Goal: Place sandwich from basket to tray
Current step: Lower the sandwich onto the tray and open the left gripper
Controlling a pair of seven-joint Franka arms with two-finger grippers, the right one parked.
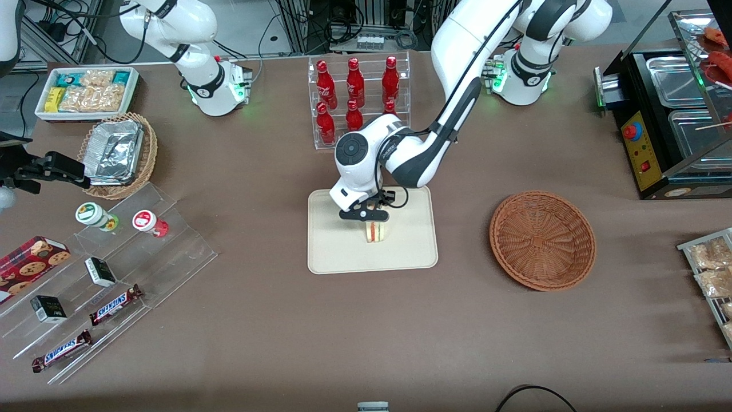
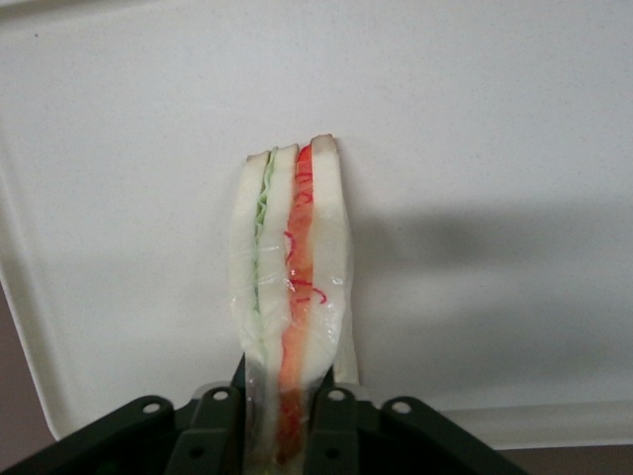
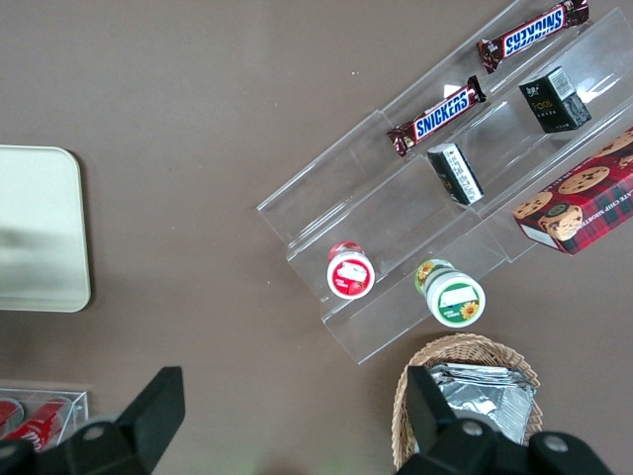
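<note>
sandwich [image 2: 289,287] wedge in gripper [image 1: 373,222], on tray [image 1: 343,252]

The front camera looks down steeply on the whole table [image 1: 274,343] from high up. The left wrist camera hangs close above the tray [image 2: 495,119], peering past the gripper [image 2: 280,416], jaws clamping the sandwich [image 2: 292,267]. The parked wrist camera faces straight down (sharing one tray corner).

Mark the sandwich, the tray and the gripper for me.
sandwich [image 2: 292,267]: left wrist view, on its layered cut edge.
tray [image 1: 343,254]: front view, on bare surface nearer the camera.
gripper [image 1: 374,220]: front view, between fingertips, over the tray.
</note>
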